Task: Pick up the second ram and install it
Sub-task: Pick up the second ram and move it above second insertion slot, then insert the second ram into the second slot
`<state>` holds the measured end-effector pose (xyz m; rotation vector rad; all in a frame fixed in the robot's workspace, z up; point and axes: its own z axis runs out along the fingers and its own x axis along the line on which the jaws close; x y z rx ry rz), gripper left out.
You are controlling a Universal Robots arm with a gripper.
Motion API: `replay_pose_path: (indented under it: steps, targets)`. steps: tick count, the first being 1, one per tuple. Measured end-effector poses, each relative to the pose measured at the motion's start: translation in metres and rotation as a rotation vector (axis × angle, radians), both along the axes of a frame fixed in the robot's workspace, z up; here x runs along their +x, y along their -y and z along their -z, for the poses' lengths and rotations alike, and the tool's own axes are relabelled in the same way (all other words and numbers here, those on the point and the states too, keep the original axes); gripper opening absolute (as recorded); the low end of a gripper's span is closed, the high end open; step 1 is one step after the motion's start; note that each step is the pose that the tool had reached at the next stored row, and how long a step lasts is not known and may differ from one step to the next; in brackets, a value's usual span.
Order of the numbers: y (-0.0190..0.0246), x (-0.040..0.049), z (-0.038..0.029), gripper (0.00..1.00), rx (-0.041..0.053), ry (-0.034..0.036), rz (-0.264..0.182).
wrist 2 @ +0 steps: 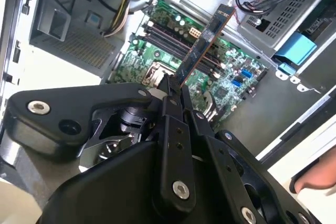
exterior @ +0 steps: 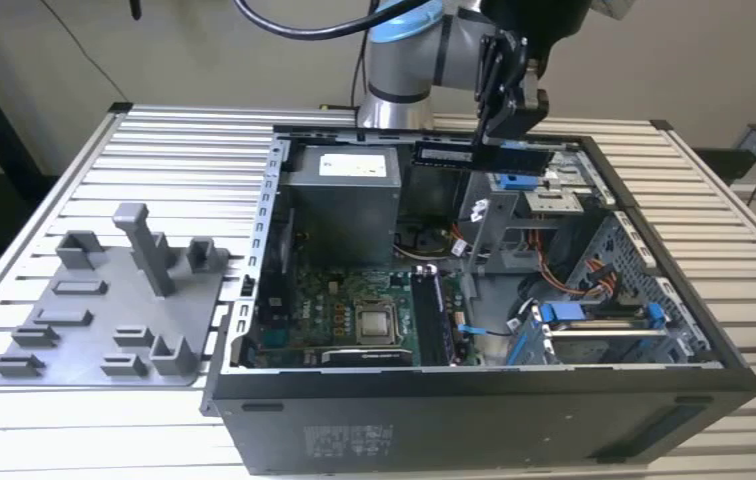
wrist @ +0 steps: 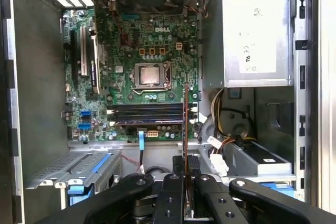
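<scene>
One robot arm (exterior: pixel 405 45) reaches over an open computer case (exterior: pixel 485 425) that lies on its side on a slatted metal bench (exterior: pixel 71 445). The arm's black jaws are pressed onto a thin, dark memory stick (exterior: pixel 458 155) and pinch it near its middle.

In the exterior view the stick lies level in the air above the far part of the case, with its two ends sticking out left and right of the jaws. It hangs clear of the green circuit board (exterior: pixel 351 310) on the floor of the case and sits in no slot.

In the second wrist view the stick (wrist 2: pixel 206 40) juts out from between the jaws, tilted over the circuit board (wrist 2: pixel 231 72). A row of darker chips shows on the stick's face.

In the first wrist view the stick (wrist: pixel 186 124) is seen edge-on as a thin line. It runs out from the jaws and crosses one end of a row of long dark memory slots (wrist: pixel 149 114). A square processor socket (wrist: pixel 149 74) sits just beyond those slots, and a silver power supply box (wrist: pixel 257 35) fills a corner of the case.

A grey plastic tray (exterior: pixel 98 320) with posts and blocks rests on the bench at the exterior view's left. It is just beside the case and well apart from the jaws.
</scene>
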<state>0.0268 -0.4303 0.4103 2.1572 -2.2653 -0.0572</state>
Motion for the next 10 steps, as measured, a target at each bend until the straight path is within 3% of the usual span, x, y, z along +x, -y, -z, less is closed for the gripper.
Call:
replay_pose_path:
  steps: [10]
  targets:
    - [-0.0003,0.0,0.0,0.14,0.0,0.0,0.0]
